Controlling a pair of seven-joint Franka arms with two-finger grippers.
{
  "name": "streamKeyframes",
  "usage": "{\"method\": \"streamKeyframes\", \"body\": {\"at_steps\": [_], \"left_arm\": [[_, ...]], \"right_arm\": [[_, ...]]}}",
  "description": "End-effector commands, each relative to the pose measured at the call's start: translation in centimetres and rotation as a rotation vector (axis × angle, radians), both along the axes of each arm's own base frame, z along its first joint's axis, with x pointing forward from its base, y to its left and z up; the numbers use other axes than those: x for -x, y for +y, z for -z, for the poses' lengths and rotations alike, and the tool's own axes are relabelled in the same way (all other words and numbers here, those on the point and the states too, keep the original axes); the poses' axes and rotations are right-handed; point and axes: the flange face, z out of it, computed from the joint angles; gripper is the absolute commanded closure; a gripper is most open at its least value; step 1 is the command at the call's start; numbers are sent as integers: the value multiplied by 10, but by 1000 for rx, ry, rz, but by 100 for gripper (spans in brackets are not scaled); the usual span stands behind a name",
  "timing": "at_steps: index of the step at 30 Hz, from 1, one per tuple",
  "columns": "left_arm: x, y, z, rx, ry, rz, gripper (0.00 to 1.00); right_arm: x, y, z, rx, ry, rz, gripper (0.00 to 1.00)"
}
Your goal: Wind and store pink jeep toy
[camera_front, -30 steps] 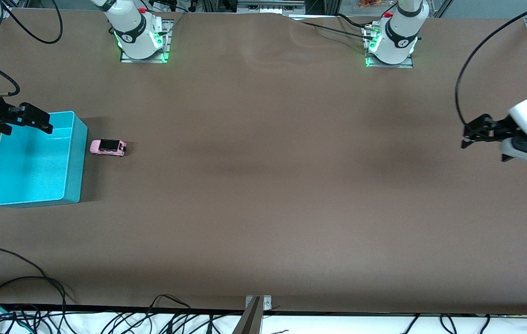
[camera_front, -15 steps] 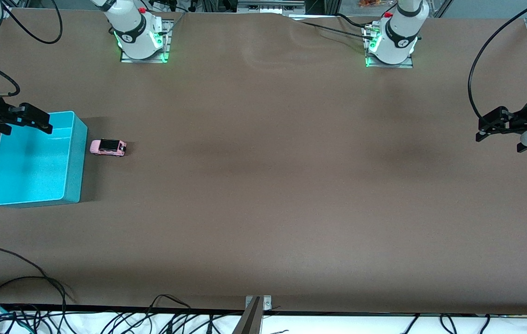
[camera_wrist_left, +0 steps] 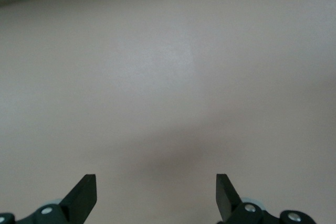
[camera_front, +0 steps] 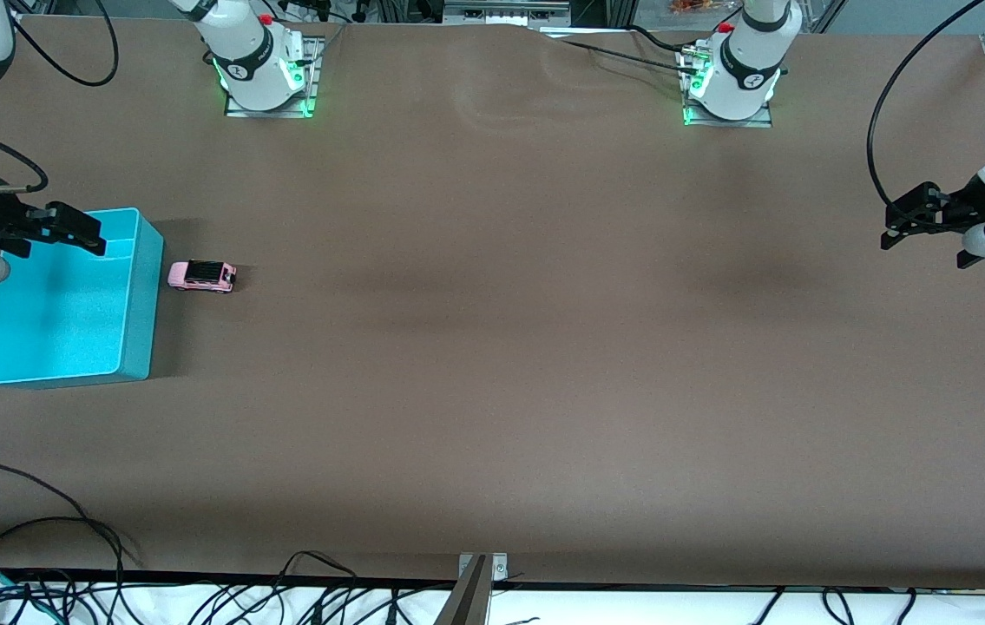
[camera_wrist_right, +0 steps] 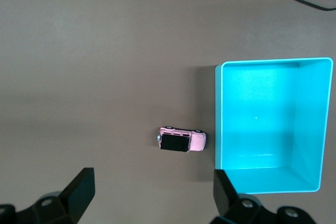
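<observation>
The left gripper [camera_front: 913,219], fingers spread and empty, has pulled back toward its table end. The right gripper [camera_front: 75,227], open too, hovers over the bin [camera_front: 134,299]; the toy car [camera_front: 202,276] sits just beside the bin, still unstored.

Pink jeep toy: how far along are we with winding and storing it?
Nothing looks done yet: the pink jeep toy sits on the table beside the turquoise bin, not in it, and the bin is empty. In hand: the right gripper hangs open over the bin's rim, holding nothing. The left gripper waits open at its end of the table. Left: grasp, wind, store.
</observation>
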Motion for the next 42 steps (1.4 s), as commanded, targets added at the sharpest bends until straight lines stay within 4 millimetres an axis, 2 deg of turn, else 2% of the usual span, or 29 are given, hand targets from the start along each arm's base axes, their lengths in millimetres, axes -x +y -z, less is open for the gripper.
{"method": "streamKeyframes", "body": {"at_steps": [1, 5, 16, 28, 34, 42], "left_arm": [[7, -3, 2, 0, -13, -10, 0], [7, -5, 2, 2, -13, -7, 0], [7, -8, 3, 2, -11, -15, 0], [5, -16, 2, 2, -10, -22, 0], [4, -20, 2, 4, -7, -29, 0], [-1, -26, 0, 16, -7, -60, 0]], "right_arm": [[-3, 0, 9, 12, 15, 6, 0], [1, 1, 25, 7, 35, -5, 0], [16, 2, 94, 7, 36, -12, 0], [41, 3, 181, 5, 29, -8, 0], [61, 3, 225, 3, 42, -6, 0], [82, 0, 259, 1, 95, 3, 0]]}}
